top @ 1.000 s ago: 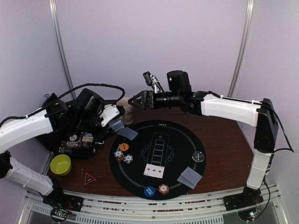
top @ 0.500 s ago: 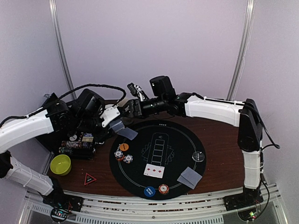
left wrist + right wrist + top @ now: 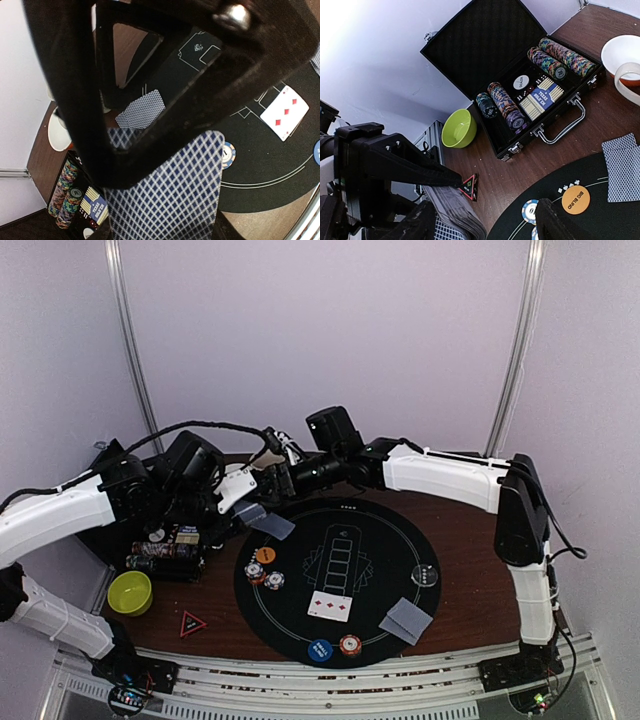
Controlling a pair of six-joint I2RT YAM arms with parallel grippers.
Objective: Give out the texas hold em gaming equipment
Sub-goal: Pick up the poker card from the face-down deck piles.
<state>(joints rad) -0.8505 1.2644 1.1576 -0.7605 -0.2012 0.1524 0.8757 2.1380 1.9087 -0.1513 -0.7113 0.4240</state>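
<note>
**Status of distribution: partly complete.**

1. Stock: the deck of playing cards [image 3: 165, 200] is off the table, pinched face-down in the left gripper [image 3: 240, 498] above the far-left rim of the round mat [image 3: 390, 540].
2. Right gripper [image 3: 485, 212]: fingers spread, nothing between them, positioned just beside the deck's edge. Judged step: drawing the next card from the deck.
3. Already placed on the mat:
   - far-left seat: face-down cards [image 3: 273, 526], orange Big Blind disc [image 3: 265, 555], two chip stacks [image 3: 264, 576];
   - near-right seat: face-down pair [image 3: 406, 620], blue disc [image 3: 320, 650], one chip stack [image 3: 350, 644];
   - centre-front: face-up diamond cards [image 3: 330, 606];
   - right edge: clear disc [image 3: 427, 575].
4. Outstanding, as judged: the printed card boxes at mat centre are vacant. The open chip case [image 3: 485, 60] holds several rows of chips and a Dealer disc [image 3: 521, 82]. How many seats are to be served cannot be determined.
</note>
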